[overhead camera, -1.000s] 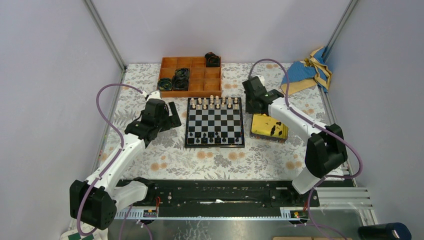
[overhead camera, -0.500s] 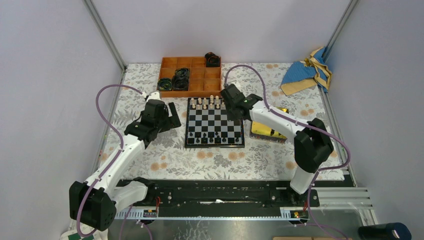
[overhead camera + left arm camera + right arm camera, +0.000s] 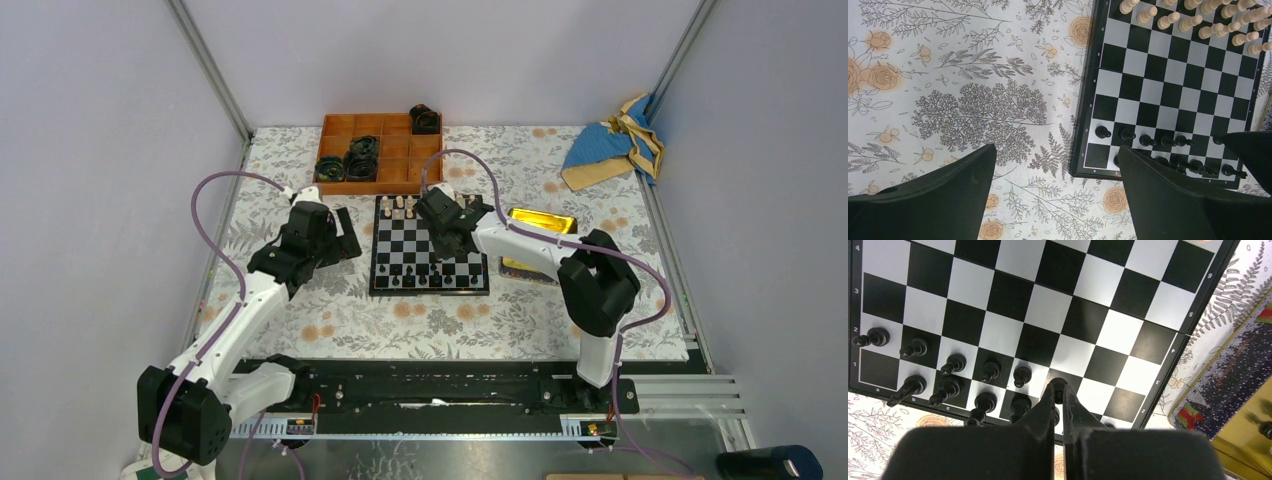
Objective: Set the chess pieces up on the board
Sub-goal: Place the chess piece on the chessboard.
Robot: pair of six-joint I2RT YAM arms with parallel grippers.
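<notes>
Mid-worktop [image 3: 400,322], over board [image 3: 1083,320] near rows: R pincer [image 3: 1059,391] pinched on black chess piece [image 3: 1058,384]; L pincer [image 3: 1055,150] wide open, beside board's left edge.

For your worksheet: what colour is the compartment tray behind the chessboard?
Orange tray, best in the top external view.

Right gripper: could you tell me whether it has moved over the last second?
Yes: the right gripper has swung left, from beside the board to above it.

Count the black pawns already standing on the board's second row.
5 black pawns on row 2: a2, b2, c2, d2, e2. A sixth black pawn seems pinched in the right gripper just past e2; it may hide more.
</notes>
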